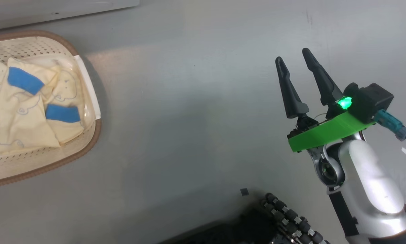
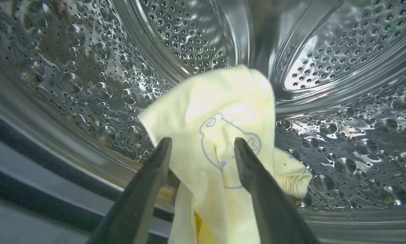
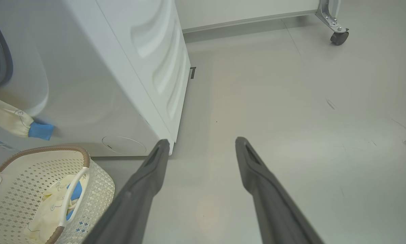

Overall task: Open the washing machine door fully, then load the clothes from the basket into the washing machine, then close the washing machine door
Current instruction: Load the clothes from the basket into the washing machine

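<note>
One pale yellow printed garment (image 2: 220, 108) in one perforated steel drum (image 2: 342, 51), left gripper (image 2: 203, 144) jaws spread wide either side of it, right gripper (image 3: 200, 140) jaws wide, one cream perforated basket (image 1: 30, 158), two blue patches (image 1: 24, 80) inside

No legible text, labels, numbers or signs

My left gripper (image 2: 203, 139) is inside the drum (image 2: 342, 135) of the washing machine (image 3: 98, 84). A garment (image 2: 216, 101) lies in the drum, just past its fingers. The basket (image 1: 87, 149) sits on the floor (image 1: 189, 118) before the machine, with the clothes (image 1: 26, 112) in it. My right gripper (image 1: 292, 55) hangs well apart, right of the basket.
</note>
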Robot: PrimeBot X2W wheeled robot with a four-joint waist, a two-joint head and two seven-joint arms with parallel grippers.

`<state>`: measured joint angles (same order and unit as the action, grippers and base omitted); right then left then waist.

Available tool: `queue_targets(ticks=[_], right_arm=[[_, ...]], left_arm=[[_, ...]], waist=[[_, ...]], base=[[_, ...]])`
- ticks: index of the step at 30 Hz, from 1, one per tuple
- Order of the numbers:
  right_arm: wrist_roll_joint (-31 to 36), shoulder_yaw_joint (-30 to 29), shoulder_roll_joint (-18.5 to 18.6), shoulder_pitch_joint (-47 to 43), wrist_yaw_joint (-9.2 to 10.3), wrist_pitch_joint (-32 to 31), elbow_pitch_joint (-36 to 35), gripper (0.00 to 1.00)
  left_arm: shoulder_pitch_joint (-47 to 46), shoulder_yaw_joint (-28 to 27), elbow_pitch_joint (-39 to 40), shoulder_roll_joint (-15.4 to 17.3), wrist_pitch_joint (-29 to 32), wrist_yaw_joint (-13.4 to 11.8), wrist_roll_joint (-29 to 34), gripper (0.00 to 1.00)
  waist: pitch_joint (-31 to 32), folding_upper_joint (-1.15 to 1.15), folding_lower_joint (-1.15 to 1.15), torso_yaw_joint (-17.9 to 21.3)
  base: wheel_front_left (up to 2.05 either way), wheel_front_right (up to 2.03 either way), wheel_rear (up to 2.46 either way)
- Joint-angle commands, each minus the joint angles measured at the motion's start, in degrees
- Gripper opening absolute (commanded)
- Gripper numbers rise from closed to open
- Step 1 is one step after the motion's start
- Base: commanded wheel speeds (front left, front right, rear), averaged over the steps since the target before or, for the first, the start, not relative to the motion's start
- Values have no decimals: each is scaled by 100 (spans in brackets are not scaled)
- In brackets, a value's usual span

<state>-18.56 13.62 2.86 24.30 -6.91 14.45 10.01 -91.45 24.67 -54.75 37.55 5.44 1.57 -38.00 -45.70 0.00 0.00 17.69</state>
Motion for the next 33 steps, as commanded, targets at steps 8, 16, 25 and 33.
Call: queue_targets(ticks=[8,16,25,33], right_arm=[[147,-116,95,-95,-58,54,-144,100],[220,-269,179,-189,-58,54,-139,100],[288,-433,228,-327,-58,-11,-188,100],[352,-519,285,-433,-58,-95,-247,100]], left_arm=[[469,-128,-63,0,-596,199,-228,100],[1144,-219,-56,-182,-1194,290,-431,100],[2392,-319,498,-506,-1878,126,-598,100],[3961,-553,1896,-807,-2034,-448,-586,100]], waist=[[303,0,0,-303],[634,0,0,-537],[1044,0,0,-798],[1397,0,0,-1016]], base=[[0,0,0],[0,0,0],[0,0,0],[0,0,0]])
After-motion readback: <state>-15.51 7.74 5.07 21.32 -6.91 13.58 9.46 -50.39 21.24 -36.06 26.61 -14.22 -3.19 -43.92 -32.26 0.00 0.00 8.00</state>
